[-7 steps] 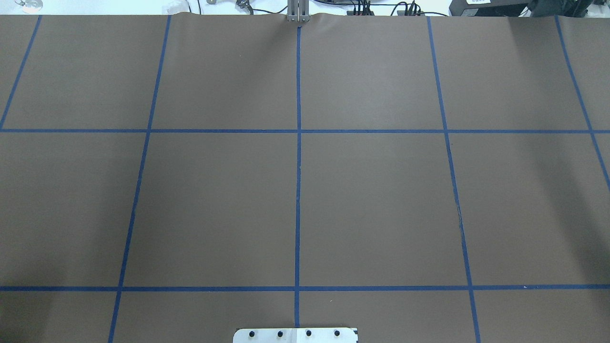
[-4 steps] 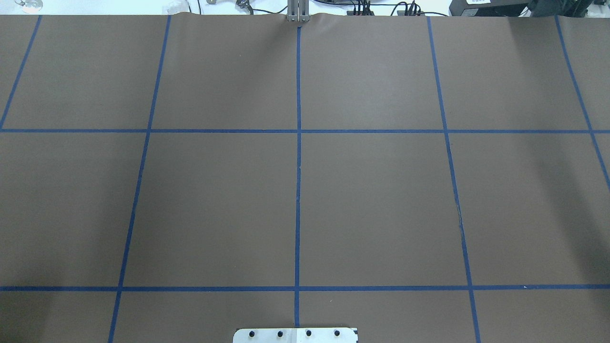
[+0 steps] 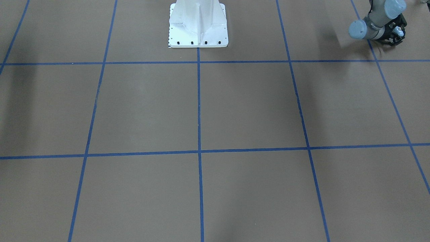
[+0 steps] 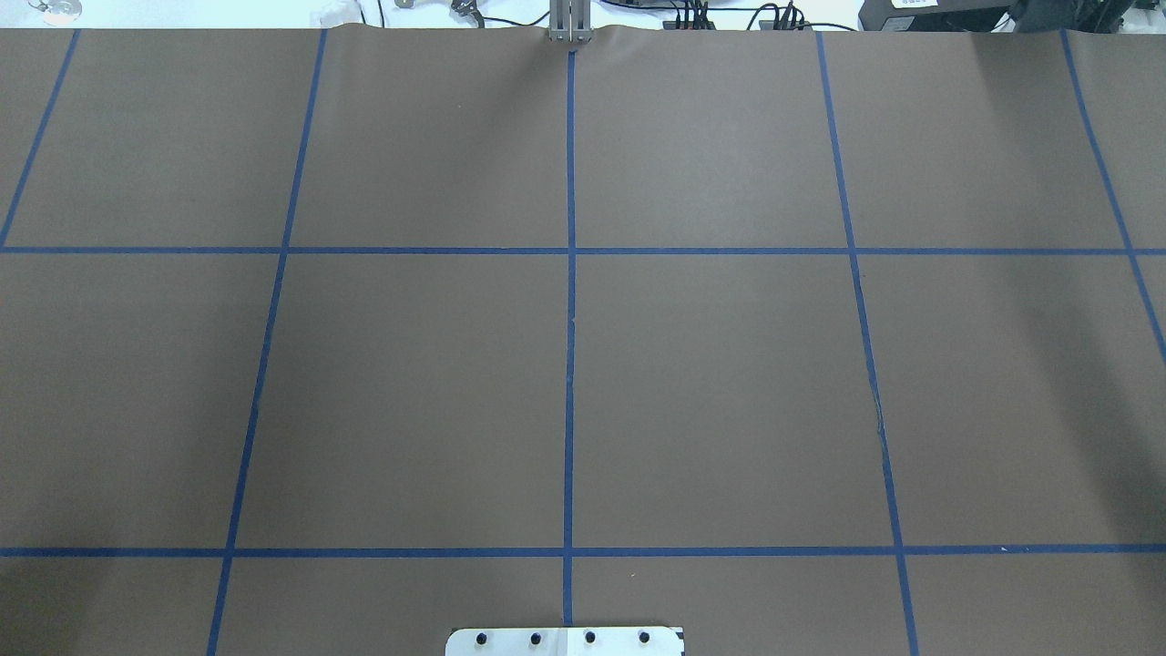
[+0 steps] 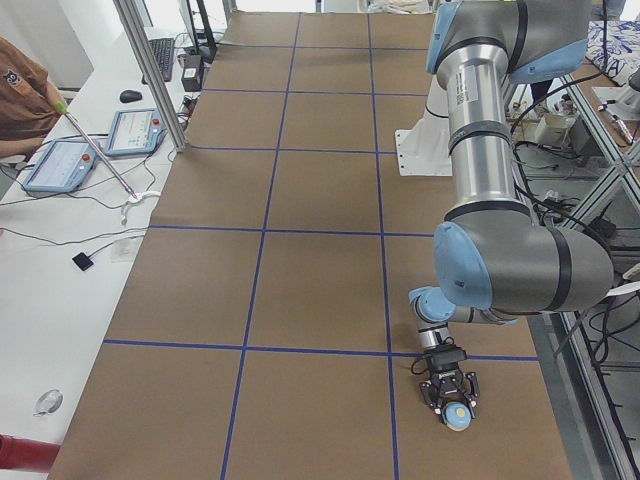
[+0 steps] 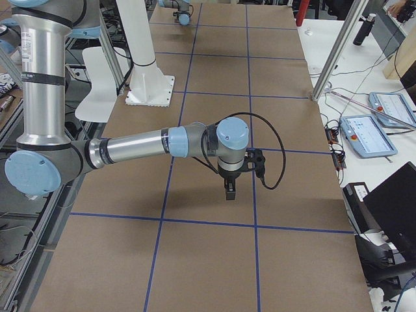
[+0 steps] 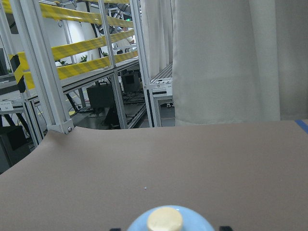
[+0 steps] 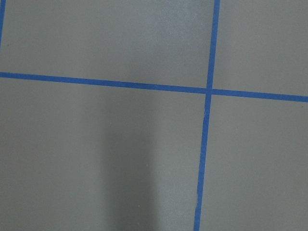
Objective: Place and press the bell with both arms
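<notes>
The light-blue bell [image 7: 166, 220] with its cream button fills the bottom edge of the left wrist view. My left gripper [image 5: 455, 408] is shut on the bell [image 5: 460, 416], low over the brown table at its left end, on the robot's side. In the front-facing view the left gripper [image 3: 396, 33] and the bell [image 3: 398, 31] sit at the top right. My right gripper [image 6: 229, 193] points down over the table near a tape line. It shows only in the exterior right view, so I cannot tell whether it is open or shut. The overhead view shows neither gripper.
The white bolted pedestal [image 3: 198, 23] stands at the robot's edge of the table [image 4: 729, 383], which has a brown cover with a blue tape grid. A white bench with tablets [image 5: 60, 165] and an aluminium post [image 5: 150, 70] lines the far side.
</notes>
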Controlling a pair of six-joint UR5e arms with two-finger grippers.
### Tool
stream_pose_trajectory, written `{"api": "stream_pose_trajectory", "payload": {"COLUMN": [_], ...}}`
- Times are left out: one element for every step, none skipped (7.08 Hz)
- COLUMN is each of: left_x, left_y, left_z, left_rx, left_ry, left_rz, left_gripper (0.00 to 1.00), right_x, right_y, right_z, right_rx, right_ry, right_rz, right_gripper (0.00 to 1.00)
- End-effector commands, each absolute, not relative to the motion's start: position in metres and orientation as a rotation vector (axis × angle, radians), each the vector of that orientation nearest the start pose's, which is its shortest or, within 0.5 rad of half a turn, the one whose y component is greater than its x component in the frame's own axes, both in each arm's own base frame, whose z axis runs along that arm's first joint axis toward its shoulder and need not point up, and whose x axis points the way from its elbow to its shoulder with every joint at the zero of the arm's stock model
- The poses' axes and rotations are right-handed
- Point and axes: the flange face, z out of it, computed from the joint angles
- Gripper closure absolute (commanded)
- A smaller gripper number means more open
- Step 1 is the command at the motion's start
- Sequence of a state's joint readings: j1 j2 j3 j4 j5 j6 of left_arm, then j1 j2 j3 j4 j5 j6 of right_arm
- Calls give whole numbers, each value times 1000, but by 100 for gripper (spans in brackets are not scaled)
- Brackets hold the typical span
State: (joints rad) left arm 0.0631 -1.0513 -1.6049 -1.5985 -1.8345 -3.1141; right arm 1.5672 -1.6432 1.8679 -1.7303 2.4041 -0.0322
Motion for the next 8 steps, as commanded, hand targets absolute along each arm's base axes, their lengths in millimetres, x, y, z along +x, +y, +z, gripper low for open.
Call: {"api": "stream_pose_trajectory", "payload": {"left_x": [142,121,100,87,71,68,63,66], "left_y": [-97,-98,-99,-97,-99,-99,-99,-100], "left_z": [854,856,852,832,793,753,718,695], "left_rx": [161,149,128,82,54,16,-7,-9], "left_ry": [-550,-542,-532,-544,-522,-493,-483,-518], "left_rz": [-1492,-1477,-1459,-1421,-1397,-1359,-1290,-1204], "left_gripper": [100,100,100,100,100,100,100,100], "right_x": [57,58,58,58,58,58,57,57], "right_y": [-454,-454,-454,-454,-454,-454,-455,-456], "right_z": [560,560,556,554,549,549,548,547], "right_rx": [71,70,74,76,85,87,87,88], "right_ry": [-833,-833,-833,-835,-835,-833,-833,-833], "right_rz": [-61,-59,-59,-61,-64,-65,-67,-66], "right_gripper": [0,0,0,0,0,0,0,0]}}
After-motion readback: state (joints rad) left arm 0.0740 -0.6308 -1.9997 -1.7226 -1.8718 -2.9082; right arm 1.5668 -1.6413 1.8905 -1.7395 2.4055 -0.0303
